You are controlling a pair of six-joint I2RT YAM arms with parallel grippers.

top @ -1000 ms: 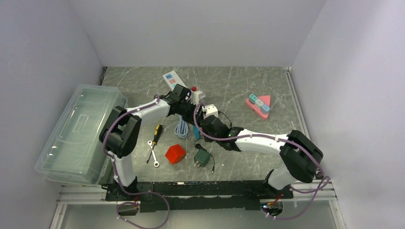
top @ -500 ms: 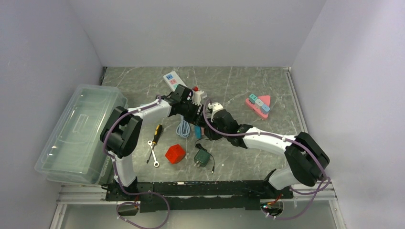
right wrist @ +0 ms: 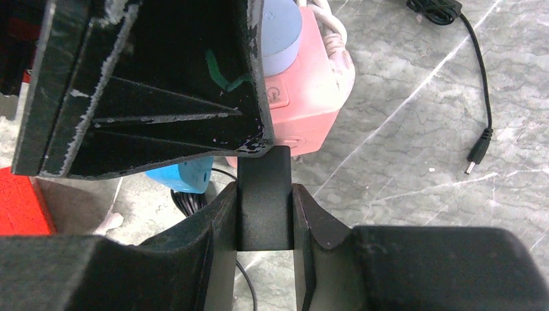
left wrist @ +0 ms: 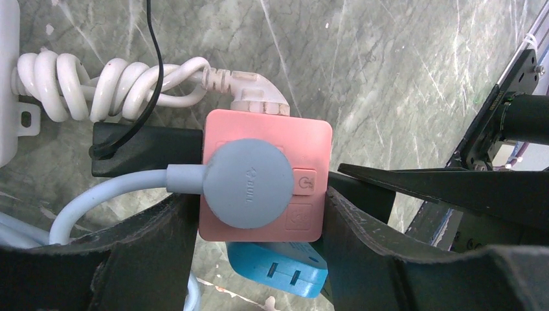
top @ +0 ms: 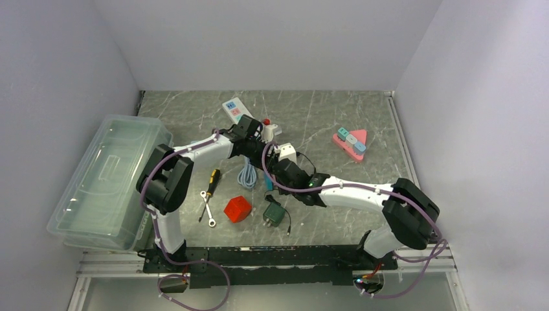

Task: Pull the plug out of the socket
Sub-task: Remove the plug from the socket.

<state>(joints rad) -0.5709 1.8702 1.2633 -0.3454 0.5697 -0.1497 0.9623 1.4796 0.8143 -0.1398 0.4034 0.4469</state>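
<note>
My left gripper [left wrist: 259, 202] is shut on a pink cube socket [left wrist: 311, 142], its fingers pressing the two sides. A round grey plug [left wrist: 246, 184] with a grey cable sits in the socket's face. At the far side is a white plug [left wrist: 256, 97] with a coiled cord. My right gripper [right wrist: 264, 201] is shut on a black plug [right wrist: 262, 172] that sticks out of the pink socket [right wrist: 304, 84] at its side. From above, both grippers meet mid-table: left gripper [top: 256, 146], right gripper [top: 280, 168]. They hide the socket there.
A blue adapter [left wrist: 285, 272] lies under the socket. A second black block [left wrist: 142, 149] with a thin cable sits on the socket's other side. Around stand a red cube [top: 237, 208], dark adapter [top: 273, 212], screwdriver [top: 212, 179], clear box [top: 107, 181], white power strip [top: 234, 108] and pink toy [top: 351, 142].
The right arm swung toward the back right half a second ago and has come back to where it was. The left arm has barely moved. Both grips are unchanged.
</note>
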